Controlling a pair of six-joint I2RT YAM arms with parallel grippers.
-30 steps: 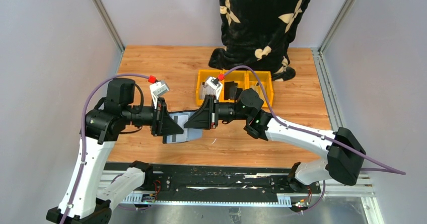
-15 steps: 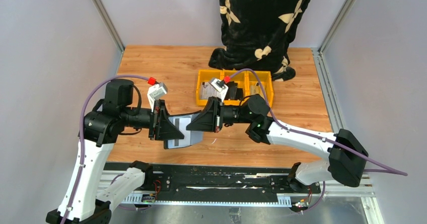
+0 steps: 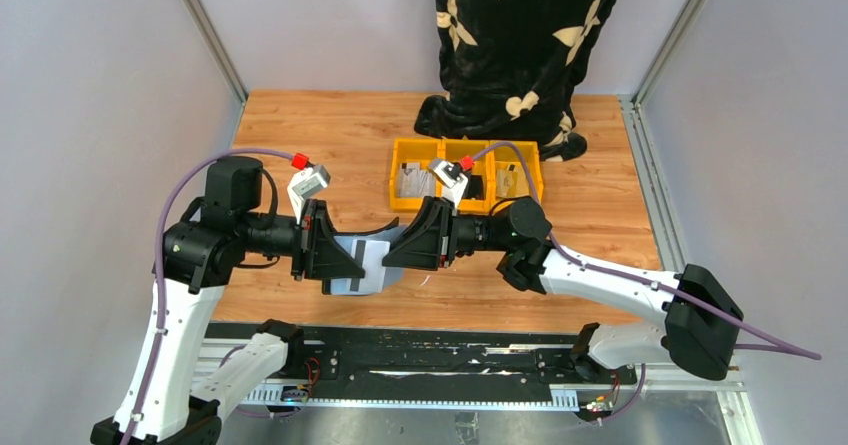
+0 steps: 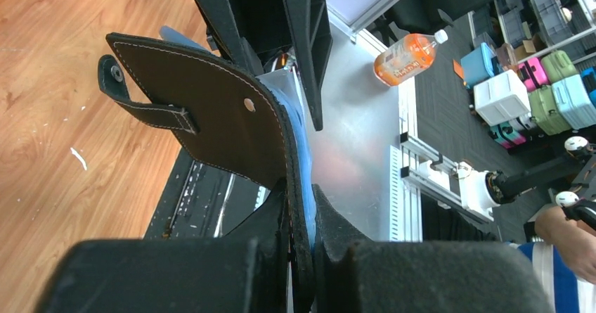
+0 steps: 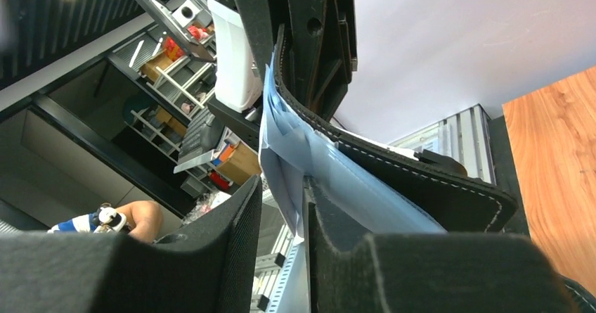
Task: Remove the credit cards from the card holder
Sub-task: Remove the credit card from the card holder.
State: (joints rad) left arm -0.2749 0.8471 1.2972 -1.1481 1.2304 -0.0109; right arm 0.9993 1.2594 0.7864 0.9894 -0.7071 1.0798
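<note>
Overhead, a wooden table (image 3: 300, 135) is seen, with yellow bins (image 3: 400, 145) at its far middle and two arms brought nose to nose above its near half. Between them the card holder (image 4: 211, 109) is held up in the air, spread open, its black leather and blue sleeve clamped tight by the left gripper (image 4: 301, 235). The right gripper (image 5: 281, 235) is set narrow around the pale edges of the credit cards (image 5: 288, 151) (whether they are truly pinched cannot be told). Extraction is judged to be in hand; next, a firm pinch and a straight pull away from the holder are called for.
</note>
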